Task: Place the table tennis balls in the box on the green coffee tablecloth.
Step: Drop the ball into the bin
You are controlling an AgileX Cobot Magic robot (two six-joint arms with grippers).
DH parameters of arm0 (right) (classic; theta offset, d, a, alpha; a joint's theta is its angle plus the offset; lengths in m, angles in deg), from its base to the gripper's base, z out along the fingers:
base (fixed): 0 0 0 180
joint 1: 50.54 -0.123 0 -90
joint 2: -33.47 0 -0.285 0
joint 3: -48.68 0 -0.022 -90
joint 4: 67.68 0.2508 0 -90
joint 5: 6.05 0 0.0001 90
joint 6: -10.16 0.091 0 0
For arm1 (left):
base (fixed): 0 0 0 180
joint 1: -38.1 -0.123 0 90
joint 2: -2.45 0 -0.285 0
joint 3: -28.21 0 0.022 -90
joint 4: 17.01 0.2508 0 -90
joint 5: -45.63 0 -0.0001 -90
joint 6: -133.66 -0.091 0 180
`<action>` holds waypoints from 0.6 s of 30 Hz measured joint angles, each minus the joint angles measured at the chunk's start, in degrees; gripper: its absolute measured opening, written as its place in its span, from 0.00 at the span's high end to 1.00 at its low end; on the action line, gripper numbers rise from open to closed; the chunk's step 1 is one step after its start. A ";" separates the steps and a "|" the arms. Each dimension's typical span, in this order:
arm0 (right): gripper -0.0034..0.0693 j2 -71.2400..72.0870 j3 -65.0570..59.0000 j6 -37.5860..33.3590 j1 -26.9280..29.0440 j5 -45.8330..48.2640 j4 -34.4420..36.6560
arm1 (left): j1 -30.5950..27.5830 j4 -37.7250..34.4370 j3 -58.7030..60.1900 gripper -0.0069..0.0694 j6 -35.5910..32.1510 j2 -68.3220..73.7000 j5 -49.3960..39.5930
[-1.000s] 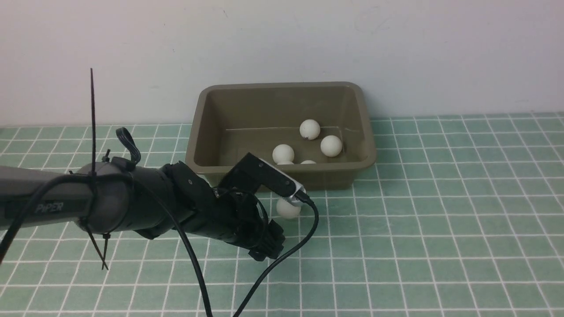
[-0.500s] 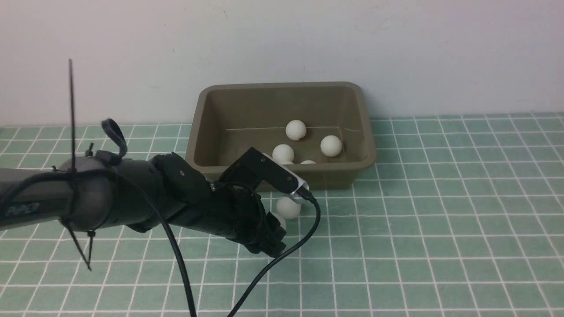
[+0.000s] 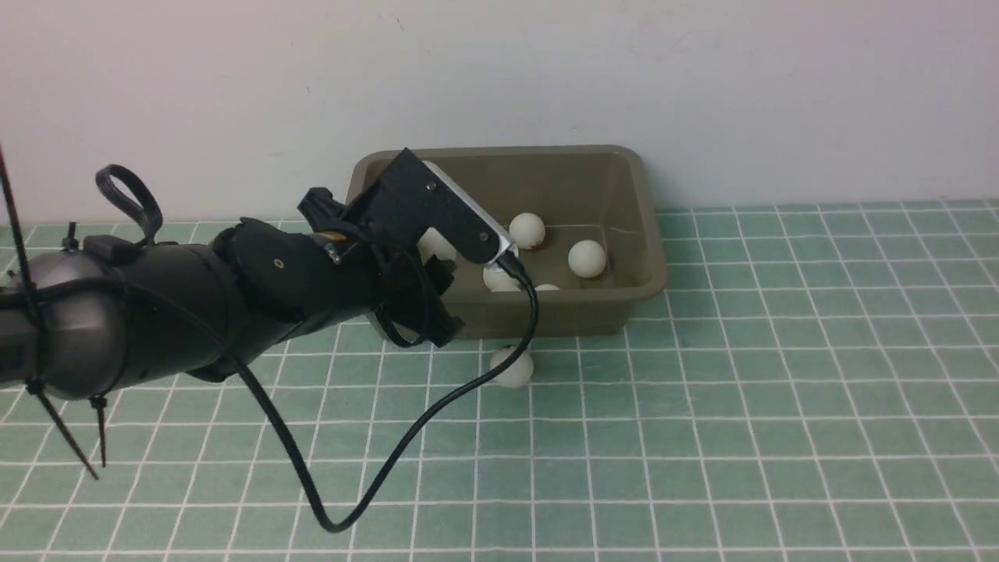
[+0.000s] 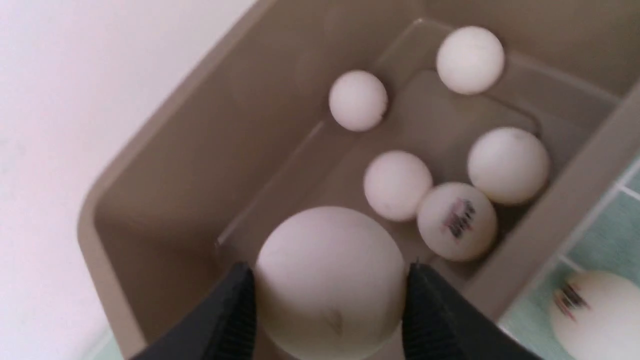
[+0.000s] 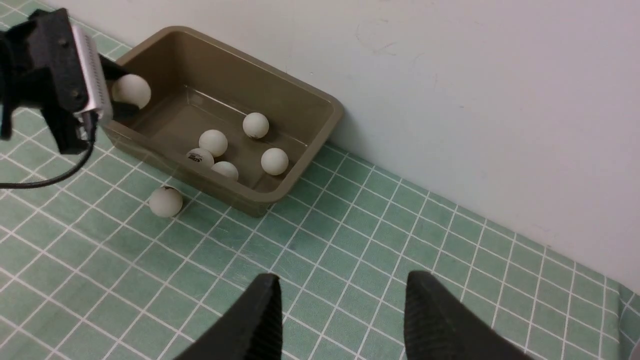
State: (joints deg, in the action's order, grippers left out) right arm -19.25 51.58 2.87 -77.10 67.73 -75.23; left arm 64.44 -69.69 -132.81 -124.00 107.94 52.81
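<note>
My right jaws hang apart and empty above the green coffee tablecloth [image 5: 350, 225]. One loose ball [image 3: 512, 368] lies on it just before the box [image 3: 624, 306]. My left jaws pinch a second ball [image 4: 330, 280] over its left end; five balls [image 4: 397, 185] rest inside.

**Box** [image 3: 601, 311]: olive-brown open tub with a flared rim. It stands upright on the pale green checked tablecloth [image 3: 780, 390], back against the wall.

**Contents:** five white balls [image 4: 470, 59] lie on its floor, mostly toward the near wall. One of them [image 4: 456, 220] bears a dark logo.

**Sixth ball** [image 4: 327, 250]: clamped in the left pincer [image 4: 330, 272], over the box's left end.

**Seventh ball** [image 3: 512, 367]: logo-marked, resting on the cloth just before the front wall.
</note>
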 joint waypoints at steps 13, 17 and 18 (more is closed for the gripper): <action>0.52 0.00 0.00 0.04 0.00 0.00 2.24 | -1.19 -0.02 -12.99 0.41 -1.36 11.35 -0.89; 0.52 0.00 0.00 0.04 0.00 0.00 3.29 | -2.05 -3.91 -13.40 0.31 -1.36 11.54 -0.89; 0.52 0.00 0.00 0.04 0.00 0.00 3.33 | -2.26 -5.68 -13.46 0.29 -1.36 11.49 -0.89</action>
State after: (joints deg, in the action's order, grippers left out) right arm -19.25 51.58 2.91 -77.10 67.73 -71.89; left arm 62.18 -75.37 -146.27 -125.36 119.43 51.92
